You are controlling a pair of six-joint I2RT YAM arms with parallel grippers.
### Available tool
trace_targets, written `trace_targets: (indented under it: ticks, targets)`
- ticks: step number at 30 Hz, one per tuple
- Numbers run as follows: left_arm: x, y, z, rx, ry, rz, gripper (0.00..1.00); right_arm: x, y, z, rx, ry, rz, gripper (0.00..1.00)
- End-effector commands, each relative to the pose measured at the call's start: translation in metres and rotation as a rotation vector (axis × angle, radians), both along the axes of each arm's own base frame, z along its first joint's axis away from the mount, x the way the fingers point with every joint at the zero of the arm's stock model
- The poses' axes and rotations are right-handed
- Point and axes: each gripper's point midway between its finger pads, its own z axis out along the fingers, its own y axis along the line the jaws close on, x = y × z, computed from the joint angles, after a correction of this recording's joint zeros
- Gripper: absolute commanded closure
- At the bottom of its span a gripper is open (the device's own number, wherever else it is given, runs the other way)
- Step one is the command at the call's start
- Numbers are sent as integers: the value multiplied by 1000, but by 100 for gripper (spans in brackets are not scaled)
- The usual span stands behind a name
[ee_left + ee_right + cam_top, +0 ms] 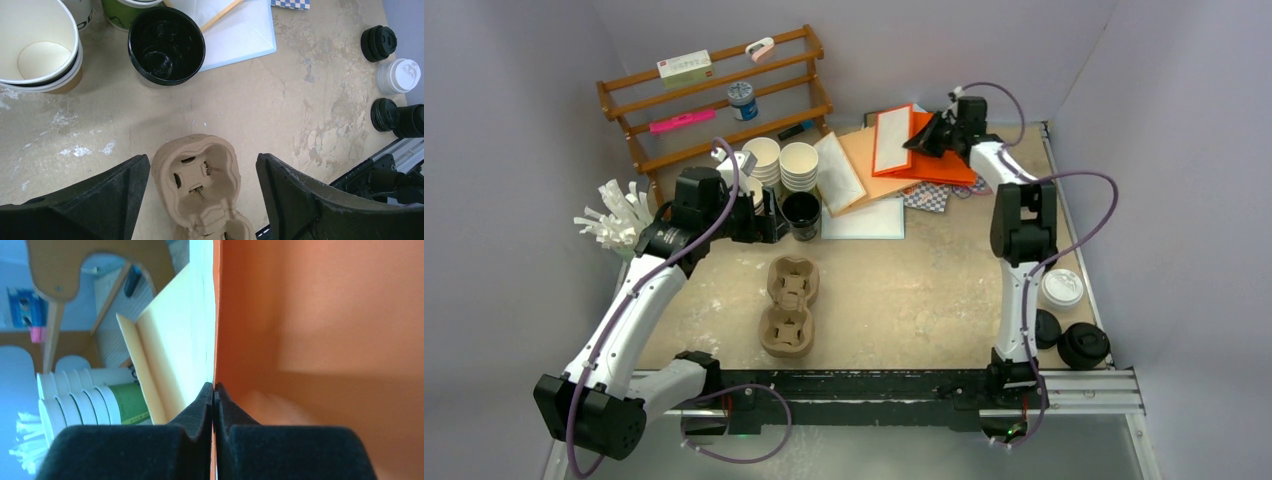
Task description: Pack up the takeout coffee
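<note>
Orange shows first from above: the right gripper [932,135] sits at the far edge of the table on the rim of the orange paper bag [946,165], which lies flat among other bags. The left gripper [769,218] hangs well above the table beside the black cup [801,213], just in front of the stacks of paper cups [799,165]. The pulp tray [789,306] lies mid-table, its long axis running near to far. A white lid [1061,288] and the black lids [1084,345] sit by the right arm's base, well apart from the cups. The left arm is plainly the nearer to the cups.

From the left wrist, the jaws stand wide apart with nothing between them but the tray's far pocket below. The kraft cup [40,50], white inside, nested in another and without a lid, stands upright ahead and off to the left finger's side. The black cup stands dead ahead, so a reach for the kraft cup likely needs a shift leftward. The speckled tan tabletop [250,115] is bare between tray and cups.

From the right wrist, the fingers are pressed together on the orange bag's thin edge, clamping it. A tan bag [165,350] lies just alongside. The bag looks flat, and its mouth cannot be made out.
</note>
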Motion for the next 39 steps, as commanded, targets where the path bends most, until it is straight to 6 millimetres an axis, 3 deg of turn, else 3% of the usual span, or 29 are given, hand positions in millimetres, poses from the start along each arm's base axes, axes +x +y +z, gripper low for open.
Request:
trace_targets:
  ticks: [1, 5, 6, 9, 10, 11, 14, 15, 17, 28, 31, 39]
  targets:
    - [5, -1, 6, 0, -29, 1, 17, 23, -88, 82, -35, -168, -148, 100]
    - [8, -2, 6, 1, -31, 1, 18, 31, -134, 84, -108, -151, -224, 100]
    - [8, -2, 6, 1, -32, 1, 17, 33, -140, 84, -124, -141, -237, 89]
    - [11, -1, 6, 4, -32, 6, 18, 35, -153, 89, -202, -138, -284, 34]
    - [11, -1, 6, 6, -32, 8, 18, 31, -148, 100, -219, -157, -286, 24]
    - [12, -1, 5, 8, -31, 10, 18, 26, -141, 102, -233, -165, -282, 20]
    - [13, -1, 5, 8, -29, 13, 18, 9, -106, 113, -250, -205, -221, 21]
    - [14, -1, 4, 8, -28, 14, 18, 1, -81, 115, -250, -218, -173, 22]
    - [14, -1, 4, 6, -27, 15, 18, -11, -52, 111, -249, -224, -109, 25]
    - [14, -3, 2, -5, -20, 14, 18, -57, 67, 56, -185, -186, 213, 34]
    - [13, -2, 5, -3, -27, 19, 18, -64, 89, 41, -196, -175, 274, 36]
    - [12, 0, 11, -5, -38, 29, 19, -71, 111, 10, -219, -148, 338, 46]
